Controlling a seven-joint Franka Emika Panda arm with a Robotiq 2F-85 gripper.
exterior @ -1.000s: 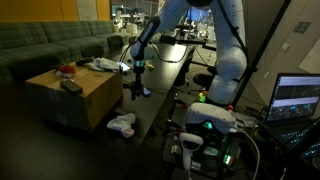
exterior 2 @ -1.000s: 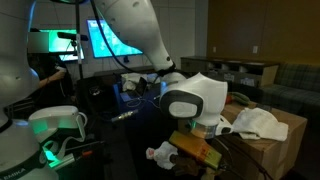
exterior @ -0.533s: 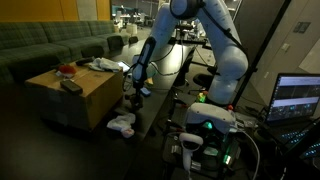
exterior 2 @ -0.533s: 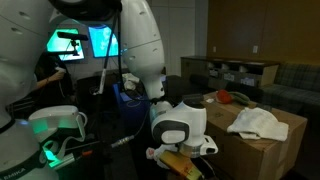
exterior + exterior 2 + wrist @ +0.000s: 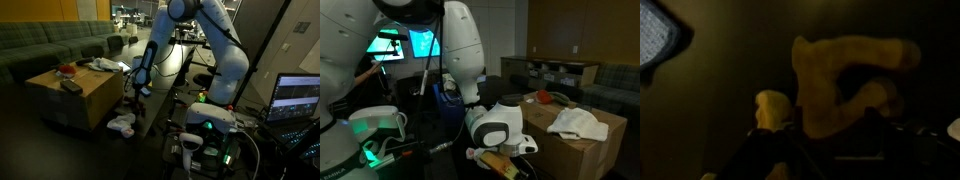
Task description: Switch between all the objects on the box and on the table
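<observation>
- The gripper (image 5: 133, 96) hangs low over the table (image 5: 166, 90), at the long edge that faces the box (image 5: 85, 102).
- The wrist view is too dark to tell whether the jaws are released or clenched. Nothing can be seen held between them.
- In that view a brown soft thing (image 5: 840, 82) lies on the dark tabletop just ahead of the fingers, and a corner of a blue-grey block shows at the upper left.
- In an exterior view the same brown thing (image 5: 499, 160) sits right under the wrist.
- On the box top, in both exterior views, are a red soft thing (image 5: 66, 69) near a far corner and a white cloth (image 5: 575, 122) by the edge nearest the table.
- A black block (image 5: 71, 87) lies near the front edge of the box top.
- A white rag (image 5: 122, 124) lies low between the box and the table's near end. I cannot tell what it rests on.
</observation>
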